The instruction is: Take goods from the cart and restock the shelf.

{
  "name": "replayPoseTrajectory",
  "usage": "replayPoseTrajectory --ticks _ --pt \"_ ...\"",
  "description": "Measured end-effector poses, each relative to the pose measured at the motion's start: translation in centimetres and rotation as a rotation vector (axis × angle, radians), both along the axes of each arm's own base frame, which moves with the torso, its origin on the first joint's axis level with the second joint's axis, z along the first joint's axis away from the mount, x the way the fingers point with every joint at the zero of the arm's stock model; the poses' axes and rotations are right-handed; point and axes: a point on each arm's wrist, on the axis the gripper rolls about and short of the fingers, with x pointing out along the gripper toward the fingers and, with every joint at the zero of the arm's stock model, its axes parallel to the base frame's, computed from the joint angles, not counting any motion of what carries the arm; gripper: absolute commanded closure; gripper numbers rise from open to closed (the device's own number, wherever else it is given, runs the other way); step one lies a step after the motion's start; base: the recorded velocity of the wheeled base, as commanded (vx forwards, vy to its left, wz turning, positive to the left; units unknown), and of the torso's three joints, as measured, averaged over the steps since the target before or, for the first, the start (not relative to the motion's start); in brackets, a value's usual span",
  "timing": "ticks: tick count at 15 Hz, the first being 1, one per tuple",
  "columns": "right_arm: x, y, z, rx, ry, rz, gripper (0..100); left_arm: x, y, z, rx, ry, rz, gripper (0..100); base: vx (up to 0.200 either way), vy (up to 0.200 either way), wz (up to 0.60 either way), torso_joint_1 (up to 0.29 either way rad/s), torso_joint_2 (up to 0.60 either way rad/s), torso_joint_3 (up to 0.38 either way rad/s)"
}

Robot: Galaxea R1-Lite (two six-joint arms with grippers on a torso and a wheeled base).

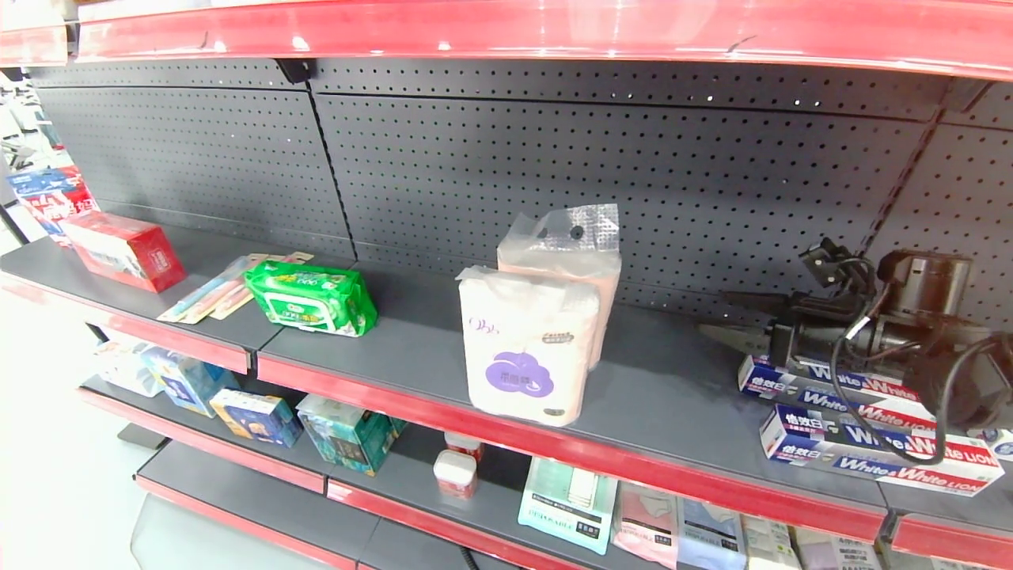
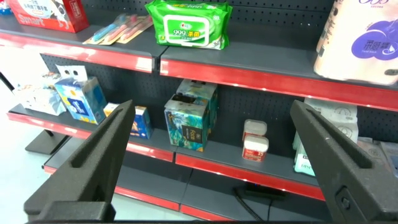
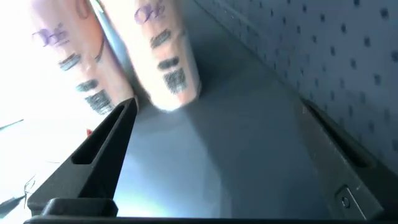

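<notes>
Both claws are gaping empty: the left claw is hanging low before the lower shelves; up on the shelf, toothpaste boxes are lying near the front lip; the right claw is hovering just beside them, pointing at the tissue packs further along; I'd say it is needing a lift clear of the boxes first, then a straight pull back.
</notes>
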Motion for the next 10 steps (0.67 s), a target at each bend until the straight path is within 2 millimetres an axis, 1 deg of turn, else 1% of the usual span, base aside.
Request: replayPoseTrajectory --ticks 3,6,8,10 --pt "-3.0 -0.1 1.1 -0.056 0.011 -0.203 0 0.0 0.0 0.0 0.0 0.0 0.0 0 0.0 0.0 0.0 0.0 0.0 0.0" --pt "-6.7 0.3 1.7 -0.123 0.034 -0.395 0 0.0 0.0 0.0 0.0 0.0 0.0 0 0.0 0.0 0.0 0.0 0.0 0.0" --pt "-9.2 0.7 2.4 -0.173 0.06 -0.511 0 0.0 0.0 0.0 0.0 0.0 0.0 0 0.0 0.0 0.0 0.0 0.0 0.0" --pt "-12.5 0.8 3.4 -0.211 0.076 -0.605 0 0.0 0.0 0.0 0.0 0.0 0.0 0 0.0 0.0 0.0 0.0 0.0 0.0"
